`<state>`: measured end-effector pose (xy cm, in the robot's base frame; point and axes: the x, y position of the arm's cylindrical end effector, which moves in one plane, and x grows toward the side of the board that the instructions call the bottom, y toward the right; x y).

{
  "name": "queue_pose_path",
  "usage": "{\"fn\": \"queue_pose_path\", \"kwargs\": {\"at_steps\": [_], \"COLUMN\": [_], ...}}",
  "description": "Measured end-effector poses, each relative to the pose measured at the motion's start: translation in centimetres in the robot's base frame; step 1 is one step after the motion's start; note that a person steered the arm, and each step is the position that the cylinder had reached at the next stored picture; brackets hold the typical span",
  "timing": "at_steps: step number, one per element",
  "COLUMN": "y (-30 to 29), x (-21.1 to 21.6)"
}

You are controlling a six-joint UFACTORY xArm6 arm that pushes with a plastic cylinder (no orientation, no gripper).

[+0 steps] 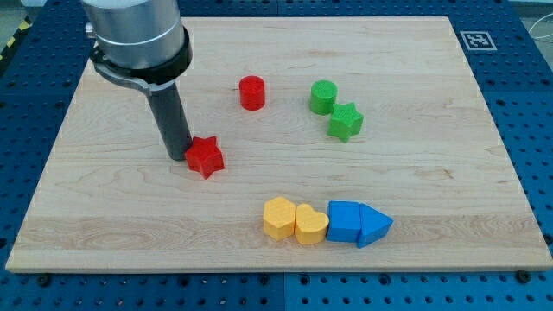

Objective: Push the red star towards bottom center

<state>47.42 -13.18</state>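
Here we are at the wooden worktop, and the arm's dark rod stands upright on the view's left side. The tip sits right against the red star, touching its left edge from the view's left. As for the tool, it is just a plain rod, with no jaws to clench or release, so it grasps nothing and merely presses beside the star.

The red star lies left of the board's centre, about halfway down. Up and to the right of it, well apart, stands a red cylinder. Further right, a green cylinder and a green star sit just beside each other, the star lower and to the right.

Down near the view's bottom, right of centre, four blocks form a tight row: a yellow block, a yellow heart, a blue block and a blue triangle, each touching its neighbour. The star is well apart from that row, up and to its left.
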Motion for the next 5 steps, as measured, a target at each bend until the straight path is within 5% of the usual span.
{"fn": "queue_pose_path", "kwargs": {"at_steps": [3, 5], "y": [1.5, 3.0], "x": [-3.6, 2.1]}}
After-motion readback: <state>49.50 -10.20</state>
